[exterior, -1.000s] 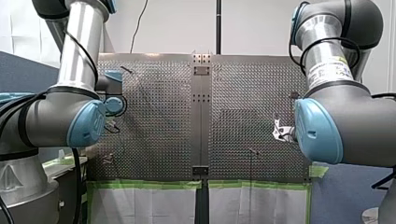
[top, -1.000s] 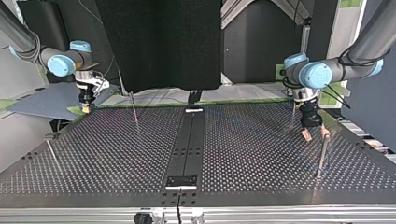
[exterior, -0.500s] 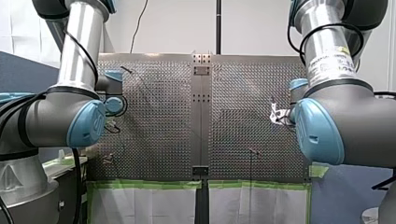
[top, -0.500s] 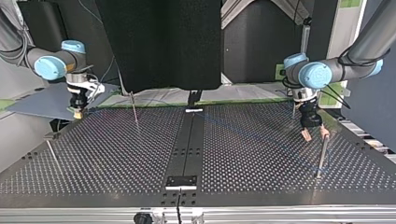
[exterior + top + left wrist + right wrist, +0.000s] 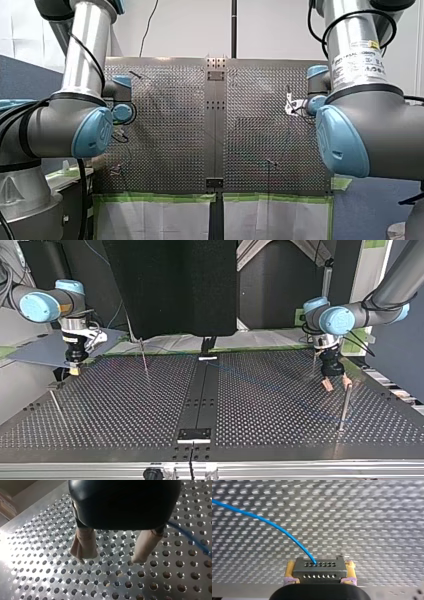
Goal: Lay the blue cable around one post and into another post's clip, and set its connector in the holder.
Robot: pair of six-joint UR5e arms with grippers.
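**Cable routing, connector in hand.** Taking the table in the top view as a dial, the right gripper hangs low over its ten-o'clock corner. Its yellow pads pinch the dark connector from both sides. The blue cable leaves the connector's upper row of holes and runs ahead of the jaws in one shallow arc. Its long axis heads across the perforated plate toward the four-o'clock side, though it shows only faintly in the top view. The left gripper hovers near three o'clock with its beige pads spread and nothing between them. A stretch of the cable passes just beside one pad, outside the gap and touching neither. A post stands just beside this gripper, at its five o'clock. A thinner post stands near the right gripper, at its three o'clock. The holder cannot be picked out with certainty. The coming move probably turns on that sideways offset. The left arm is the nearer to the slack run and to the first post, and would have to bring its open jaws over the cable, across its axis, before it could guide it.
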